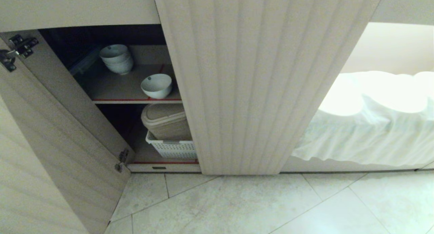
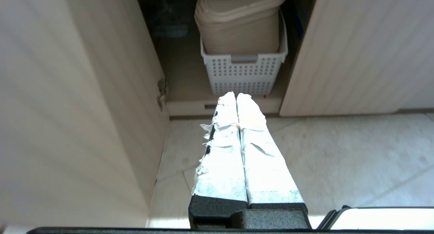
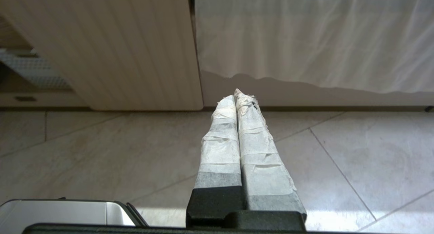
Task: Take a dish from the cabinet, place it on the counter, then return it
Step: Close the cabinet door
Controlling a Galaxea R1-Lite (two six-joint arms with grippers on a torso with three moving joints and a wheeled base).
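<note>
Grippers: left gripper [image 2: 236,95] and right gripper [image 3: 238,93] both closed, empty, low over the floor [image 1: 271,207]. Left faces the open cabinet [image 1: 51,125]; the dish [image 1: 156,85] sits above on the upper shelf [image 1: 112,88]. Left arm is judged nearer.

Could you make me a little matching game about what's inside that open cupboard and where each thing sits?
Things:
1. single white bowl
2. stack of white bowls
3. beige lidded bin
4. white perforated basket

Places:
A. inside the basket
B. back of the upper shelf
C. on the bottom shelf
D. near the upper shelf's red front edge

Pairs: 1-D, 2-B, 3-A, 4-C
</note>
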